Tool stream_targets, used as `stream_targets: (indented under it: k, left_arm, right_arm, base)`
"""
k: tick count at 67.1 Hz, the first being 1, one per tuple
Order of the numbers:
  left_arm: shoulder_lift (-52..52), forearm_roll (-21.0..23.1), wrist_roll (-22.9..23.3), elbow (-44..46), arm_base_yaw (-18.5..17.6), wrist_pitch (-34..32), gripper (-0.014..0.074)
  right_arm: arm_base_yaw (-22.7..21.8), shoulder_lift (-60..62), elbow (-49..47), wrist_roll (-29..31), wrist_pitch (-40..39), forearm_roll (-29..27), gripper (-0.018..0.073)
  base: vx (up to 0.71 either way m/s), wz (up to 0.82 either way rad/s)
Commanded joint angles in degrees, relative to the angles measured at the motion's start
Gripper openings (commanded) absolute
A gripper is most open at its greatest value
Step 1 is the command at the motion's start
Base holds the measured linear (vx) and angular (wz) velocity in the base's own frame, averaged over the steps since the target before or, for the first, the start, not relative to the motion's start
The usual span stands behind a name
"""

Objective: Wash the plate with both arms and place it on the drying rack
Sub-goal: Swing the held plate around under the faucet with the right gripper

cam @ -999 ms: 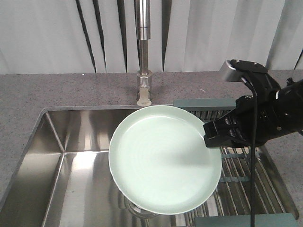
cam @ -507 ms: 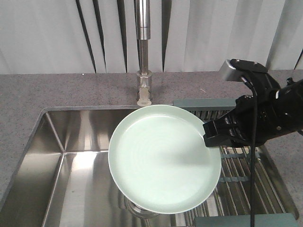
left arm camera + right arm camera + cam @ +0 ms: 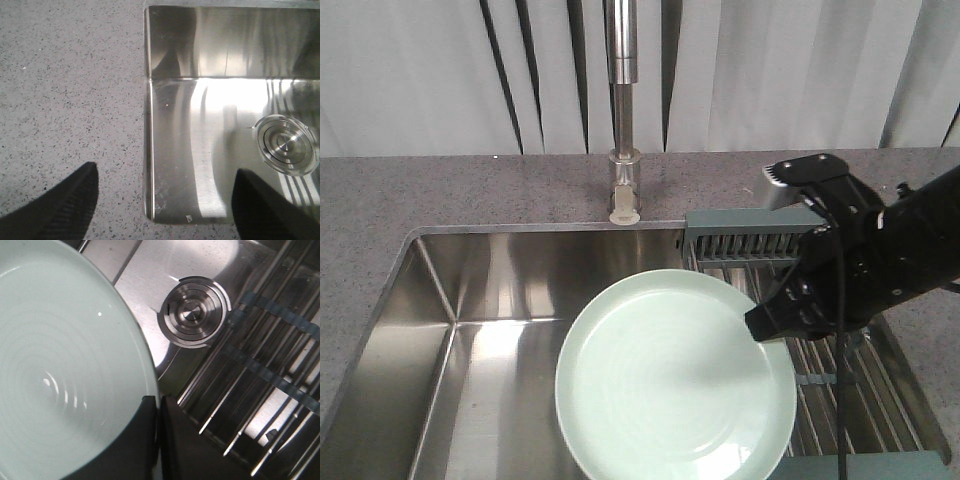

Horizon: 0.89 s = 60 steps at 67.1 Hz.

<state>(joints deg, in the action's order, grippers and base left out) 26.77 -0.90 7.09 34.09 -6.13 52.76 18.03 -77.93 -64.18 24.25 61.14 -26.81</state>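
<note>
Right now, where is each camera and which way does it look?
Front view: up high, facing sink, faucet and curtain; right gripper holds the plate.
Left wrist: looking down at countertop and sink corner; open left gripper shows.
Right wrist: looking down along its fingers at plate and drying rack.
Both wrist views share the drain.

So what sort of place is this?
Most likely a kitchen sink station: a stainless steel sink basin set in a speckled grey countertop, a tall faucet, and a wire drying rack at its right.
</note>
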Motion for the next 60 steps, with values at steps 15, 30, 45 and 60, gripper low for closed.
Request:
stream_targets:
  k: [15,30,45,60]
  left_arm:
    - [0.25,-0.08,0.44,1.4,0.02,-3.12,0.0515]
    - [0.25,-0.08,0.44,1.4,0.02,-3.12,0.0515]
    - [0.25,-0.08,0.44,1.4,0.02,-3.12,0.0515]
    - [0.25,-0.08,0.44,1.4,0.02,-3.12,0.0515]
  right_arm:
    - [5.92,-6.72,-9.43,0.1,-3.96,-1.89,-0.0001]
    - [5.85,-12.72,-16.65,0.05,-3.69,-1.89,-0.0001]
    - [4.86,-19.77,-25.13,-0.07,-3.52,-1.49,-0.0001]
    - [0.34,-23.31,-29.9,-0.23,-3.87,-1.85,-0.0001]
  base:
    - [0.0,0.0]
    - [0.0,0.0]
    - [0.0,0.0]
    - [0.0,0.0]
